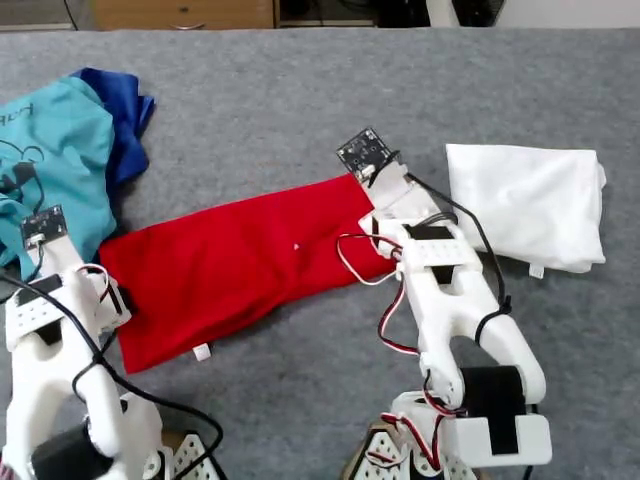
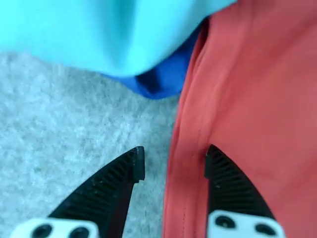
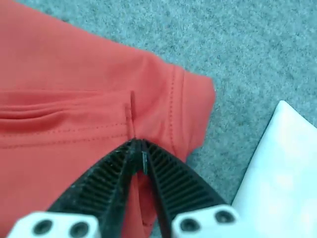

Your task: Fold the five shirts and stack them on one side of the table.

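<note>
The red shirt (image 1: 240,260) lies folded into a long strip, slanting across the middle of the grey table. My right gripper (image 3: 138,146) is shut on the red shirt's (image 3: 74,114) hemmed corner at the strip's right end, close to the white shirt (image 3: 282,168). In the high view, that right gripper (image 1: 385,215) sits over the same end. My left gripper (image 2: 173,158) is open at the strip's left end and straddles the red shirt's (image 2: 247,99) edge. One finger is over the bare table and the other over the red cloth.
A folded white shirt (image 1: 525,205) lies at the right of the table. A teal shirt (image 1: 55,150) and a blue shirt (image 1: 125,120) are heaped at the far left, right beside the left gripper (image 1: 108,285). The grey table (image 1: 270,100) beyond the red shirt is bare.
</note>
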`<state>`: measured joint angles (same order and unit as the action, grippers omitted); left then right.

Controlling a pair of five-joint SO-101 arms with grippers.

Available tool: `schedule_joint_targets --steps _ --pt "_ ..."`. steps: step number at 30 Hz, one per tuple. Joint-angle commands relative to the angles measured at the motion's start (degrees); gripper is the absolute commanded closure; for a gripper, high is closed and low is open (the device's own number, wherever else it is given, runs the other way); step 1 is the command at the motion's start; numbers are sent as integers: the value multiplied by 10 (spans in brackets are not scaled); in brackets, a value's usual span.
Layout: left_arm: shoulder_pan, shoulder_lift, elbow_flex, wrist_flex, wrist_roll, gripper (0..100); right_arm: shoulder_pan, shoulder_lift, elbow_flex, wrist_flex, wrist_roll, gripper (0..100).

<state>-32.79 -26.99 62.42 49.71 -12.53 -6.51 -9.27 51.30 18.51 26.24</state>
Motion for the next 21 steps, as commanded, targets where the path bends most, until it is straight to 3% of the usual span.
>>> schedule_joint_targets --steps 1,6,16,21 --pt "8 29 -26 -10 4 791 -3 -15 -1 -12 6 996" --pt "11 89 -60 -7 5 796 -3 -15 -1 -11 6 996" --pt "86 139 -84 15 -32 988 -2 -16 -1 -11 5 996" --pt "93 139 -87 12 -31 981 -2 -16 -1 -11 5 996"
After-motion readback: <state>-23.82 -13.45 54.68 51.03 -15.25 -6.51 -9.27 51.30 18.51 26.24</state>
